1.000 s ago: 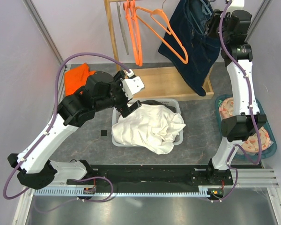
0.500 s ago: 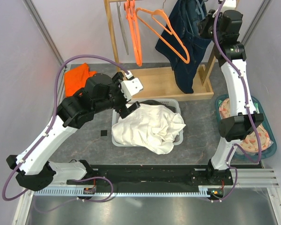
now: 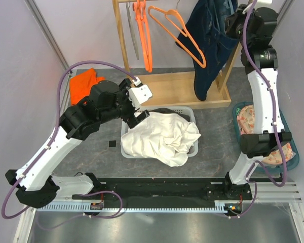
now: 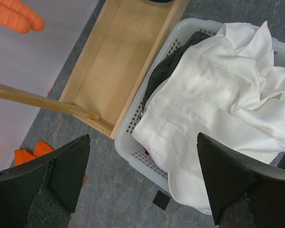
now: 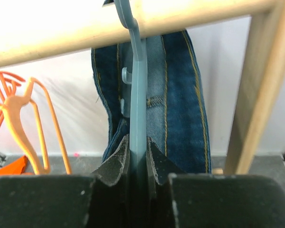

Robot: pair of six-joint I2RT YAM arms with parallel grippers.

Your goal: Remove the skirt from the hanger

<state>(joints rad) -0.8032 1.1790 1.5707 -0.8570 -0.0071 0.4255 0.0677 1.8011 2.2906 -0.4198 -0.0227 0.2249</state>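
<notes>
A dark blue denim skirt hangs from a grey-blue hanger hooked over the wooden rail at the top right. My right gripper is shut on the hanger's neck just below the rail, with the skirt behind it. In the top view the right gripper is up by the rail. My left gripper is open and empty, held above the far left corner of the white basket; in the top view it is at the basket's left end.
The white basket holds a white garment over dark cloth. Orange hangers hang on the rail, above the rack's wooden base. An orange cloth lies at left. A teal tray with patterned cloth sits at right.
The right gripper has swung the hanger and skirt, so the skirt now hangs narrower and more to the right. The left arm has shifted slightly left.
</notes>
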